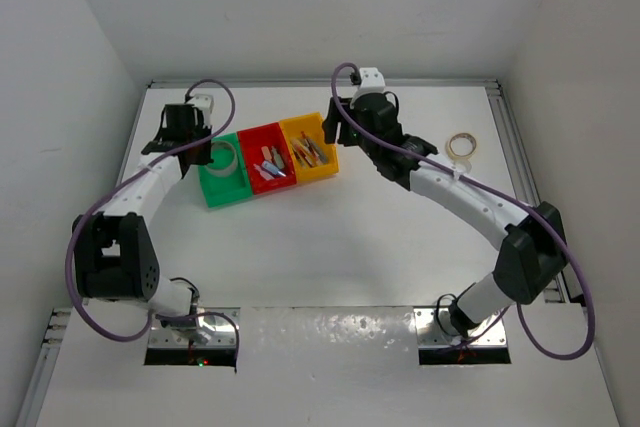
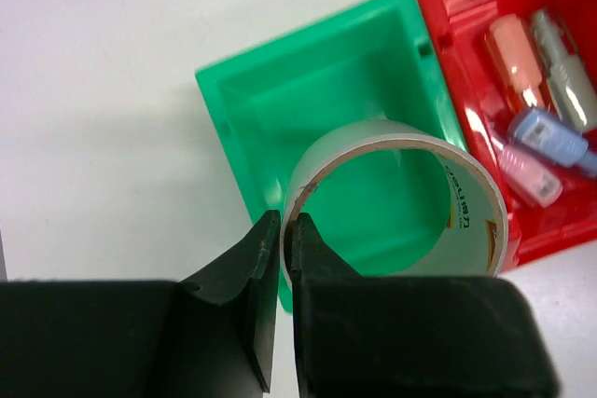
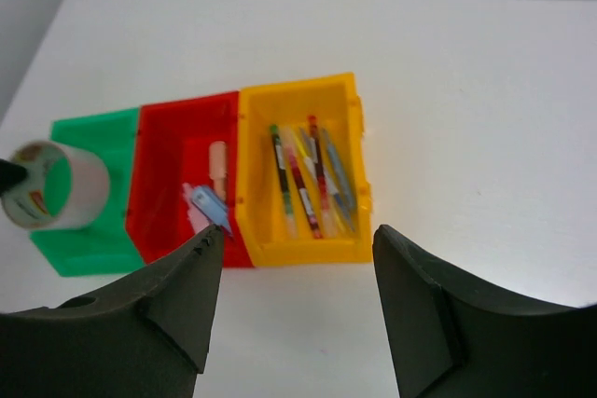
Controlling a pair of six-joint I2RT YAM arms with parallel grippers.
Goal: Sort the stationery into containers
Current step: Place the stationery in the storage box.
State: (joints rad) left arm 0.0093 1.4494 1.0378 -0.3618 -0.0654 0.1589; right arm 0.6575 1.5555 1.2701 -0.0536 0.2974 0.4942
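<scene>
Three joined bins stand in a row: green (image 1: 222, 192), red (image 1: 262, 137), yellow (image 1: 322, 169). My left gripper (image 1: 207, 145) is shut on the wall of the grey-white tape roll (image 2: 476, 216) and holds it upright over the green bin (image 2: 308, 90). My left gripper's fingertips (image 2: 284, 223) pinch the roll's left rim. Pink, blue and pale marker sticks (image 2: 550, 137) lie in the red bin (image 2: 431, 30). Thin pens (image 3: 308, 174) lie in the yellow bin (image 3: 254, 184). My right gripper (image 3: 298, 244) is open and empty, above the table just to the right of the yellow bin. The tan tape roll (image 1: 461, 145) lies flat on the table at the right.
White walls close the table at the back and both sides. A metal rail (image 1: 515, 147) runs along the right edge beside the tan roll. My right arm (image 1: 470, 202) stretches across the right half of the table.
</scene>
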